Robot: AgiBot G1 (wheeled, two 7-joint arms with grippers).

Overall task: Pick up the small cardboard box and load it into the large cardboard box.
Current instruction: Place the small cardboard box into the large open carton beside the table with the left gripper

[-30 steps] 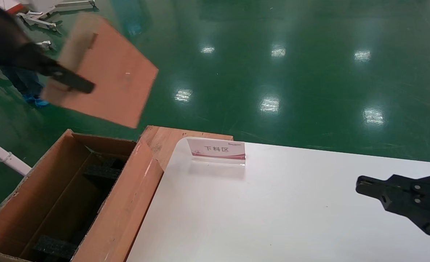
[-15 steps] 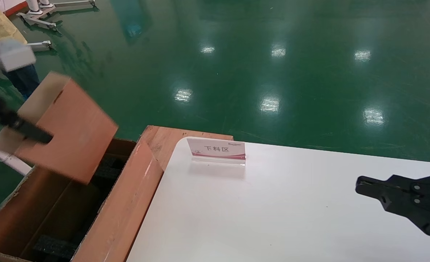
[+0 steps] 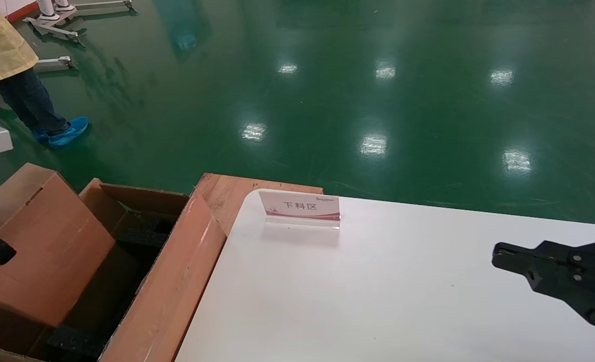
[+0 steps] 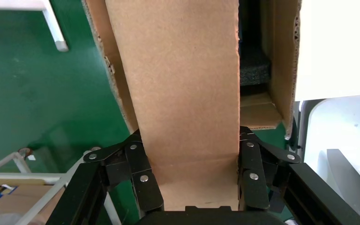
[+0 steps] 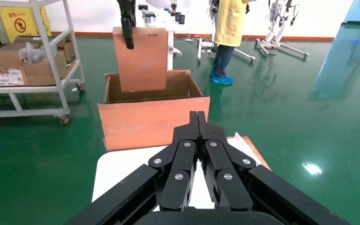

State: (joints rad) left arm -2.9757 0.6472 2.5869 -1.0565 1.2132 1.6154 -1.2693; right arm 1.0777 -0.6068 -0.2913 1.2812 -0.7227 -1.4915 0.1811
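Small cardboard box [image 3: 40, 246]: flat rect. corrugated carton, reddish-brown broad faces, paler tan narrow edges. Held tilted, lower end already inside the mouth of the large cardboard box [image 3: 176, 281], upper end above its rim, toward the carton's left wall. Not yet resting on anything visible.

Left gripper [image 4: 192, 180] clenched across the small box's narrow thickness, one finger on each broad face, near one short end (wrist view). Grip is at the end, so most of the box hangs beyond the fingers.

Handling, judged: looks light and prob. near-empty; stiff board, faces flat, no bowing under the clamp. Matte paper surface, should give pads decent friction. Corrugated walls can crush or crease if squeezed hard. Best hold as now: across the thin dimension, pads on the broad faces; nearer mid-length would cut swing.

Large box: long brown corrugated carton, wide flaps open, right flap standing along the left edge of the white tabletop [image 3: 377, 291]. Black foam blocks [image 3: 144, 236] inside, coarse and spongy-looking; a corner of the small box could catch on them.

Right gripper [image 5: 198, 123] parked over the tabletop's near right part, fingers pressed together, holding nothing.

Tabletop smooth, glossy, rounded corner; small sign [image 3: 301, 207] at its far edge.
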